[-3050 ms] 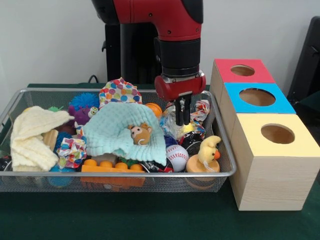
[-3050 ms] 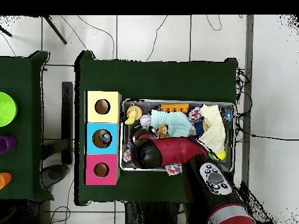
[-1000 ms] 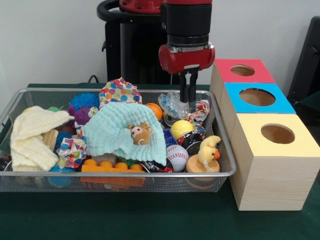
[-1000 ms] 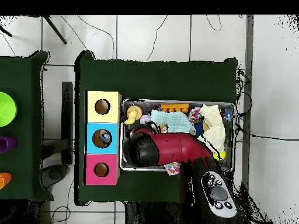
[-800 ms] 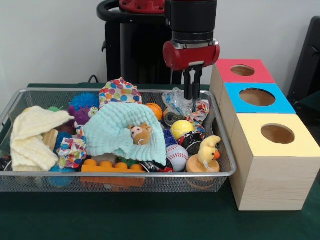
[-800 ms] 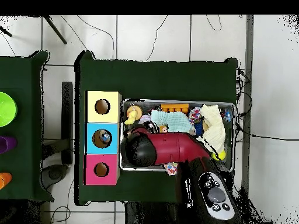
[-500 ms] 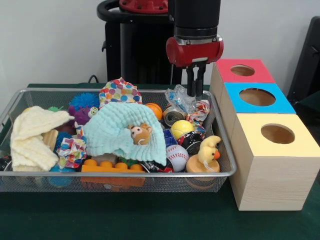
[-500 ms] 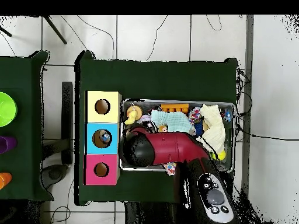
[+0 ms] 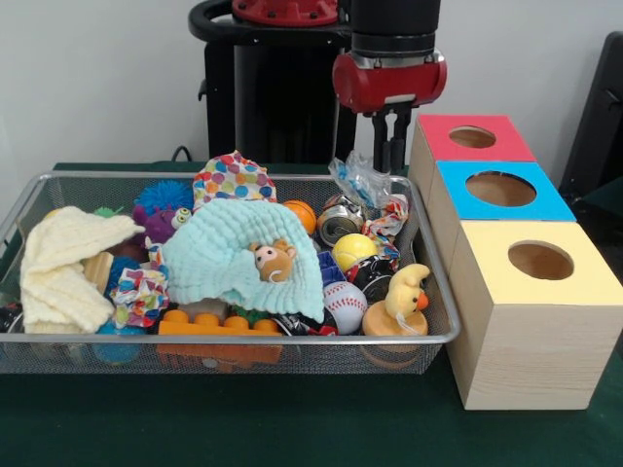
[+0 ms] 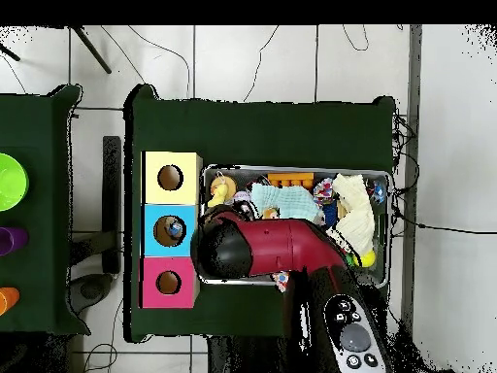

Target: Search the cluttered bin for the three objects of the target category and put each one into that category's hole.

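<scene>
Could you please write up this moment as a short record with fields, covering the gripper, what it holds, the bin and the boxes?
gripper: gripper shut on the crinkled plastic wrapper, raised above the bin's far right corner
held item: clear wrapper with blue print, hanging clear of the clutter
bin: wire mesh bin, full of toys and cloths
on top in bin: mint cloth with a small bear toy
near right of bin: baseball, yellow duck
boxes: red box, blue box, yellow box in a row beside the bin
blue hole: an object inside, seen from overhead
</scene>
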### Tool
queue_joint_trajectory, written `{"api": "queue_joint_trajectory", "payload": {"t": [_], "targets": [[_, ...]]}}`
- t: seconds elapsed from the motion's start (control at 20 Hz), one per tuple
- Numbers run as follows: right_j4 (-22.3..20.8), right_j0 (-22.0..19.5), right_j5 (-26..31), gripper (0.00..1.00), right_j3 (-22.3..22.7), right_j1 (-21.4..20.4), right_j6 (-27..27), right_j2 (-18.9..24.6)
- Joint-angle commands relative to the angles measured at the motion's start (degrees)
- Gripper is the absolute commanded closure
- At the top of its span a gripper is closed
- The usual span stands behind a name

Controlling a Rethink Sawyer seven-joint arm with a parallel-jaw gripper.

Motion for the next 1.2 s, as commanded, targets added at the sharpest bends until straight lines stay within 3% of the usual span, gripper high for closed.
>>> {"api": "queue_joint_trajectory", "payload": {"t": [0.05, 0.8, 1.2], "targets": [[2.3, 0.4, 8.4, 1.00, 0.8, -2.5, 6.4, 0.0], [4.6, 3.9, 12.1, 1.00, -0.3, -4.8, 8.6, -2.1], [6.0, 6.0, 10.9, 1.00, 0.2, -4.5, 10.2, -3.8]]}}
